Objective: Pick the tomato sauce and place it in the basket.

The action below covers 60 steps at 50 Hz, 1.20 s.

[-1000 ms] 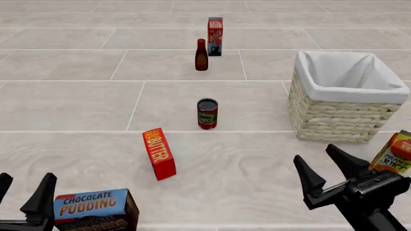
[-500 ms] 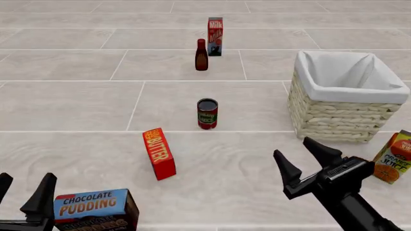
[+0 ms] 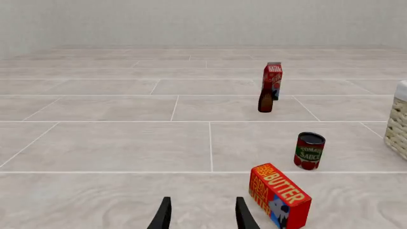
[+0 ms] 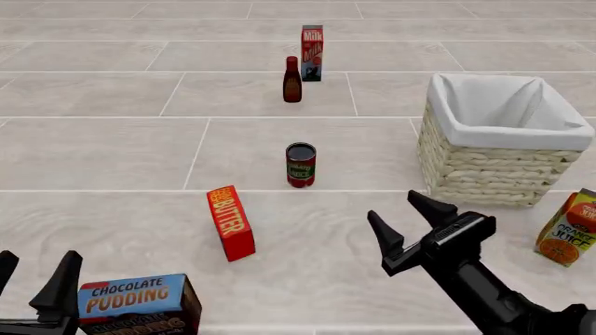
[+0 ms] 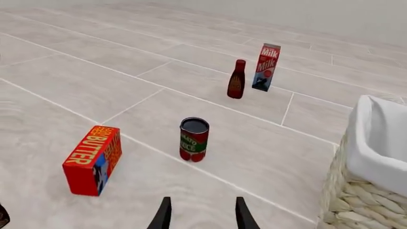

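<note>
On the floor [image 4: 112, 146] stand one tomato sauce [image 4: 301, 165] can, one brown bottle [image 4: 292, 80], one milk carton [image 4: 312, 43], one butter box [image 4: 230, 222], one pudding box [image 4: 138, 304], one juice carton [image 4: 570, 228] and one basket [image 4: 498, 139]. Pale tiles with thin lines cover it. Behind is a plain grey wall [image 3: 190, 21]. The can stands in the middle, well left of the basket. The right gripper [image 4: 403, 220] is wide apart and holds nothing. The left gripper [image 4: 38, 279] is apart too.

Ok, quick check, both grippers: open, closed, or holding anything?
Left gripper: open, holding nothing, beside the chocolate pudding box.
Right gripper: open, empty, short of the tomato sauce.
</note>
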Available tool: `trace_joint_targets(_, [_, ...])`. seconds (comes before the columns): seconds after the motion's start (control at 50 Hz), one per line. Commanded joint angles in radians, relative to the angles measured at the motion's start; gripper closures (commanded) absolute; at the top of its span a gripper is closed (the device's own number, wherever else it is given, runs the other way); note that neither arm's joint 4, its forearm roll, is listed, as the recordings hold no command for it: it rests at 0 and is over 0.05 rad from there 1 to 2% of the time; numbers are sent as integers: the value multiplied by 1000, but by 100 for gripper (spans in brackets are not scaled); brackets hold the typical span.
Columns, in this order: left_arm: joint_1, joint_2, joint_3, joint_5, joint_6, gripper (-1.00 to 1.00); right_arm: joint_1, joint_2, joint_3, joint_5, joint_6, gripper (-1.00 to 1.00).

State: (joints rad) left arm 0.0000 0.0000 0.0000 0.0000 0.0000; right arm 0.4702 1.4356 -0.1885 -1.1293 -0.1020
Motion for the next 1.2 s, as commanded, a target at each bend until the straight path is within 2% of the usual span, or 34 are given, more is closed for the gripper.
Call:
trace_joint_targets(0.02, [0,0,0,0,0,-100,13,70,-63,-3,-4,-100])
trace_joint_targets(0.14, [0,0,0,0,0,-100,18,112,-94,-5,-9,-100])
trace_joint_targets(0.18, [0,0,0,0,0,-100,14,125,-108,0,10,-100])
trace_joint_targets(0.52, [0,0,0,0,0,-100,45,222,-198,6,3,-100])
trace_joint_targets(1.2, [0,0,0,0,0,-100,3,380,-363,25,15,-100])
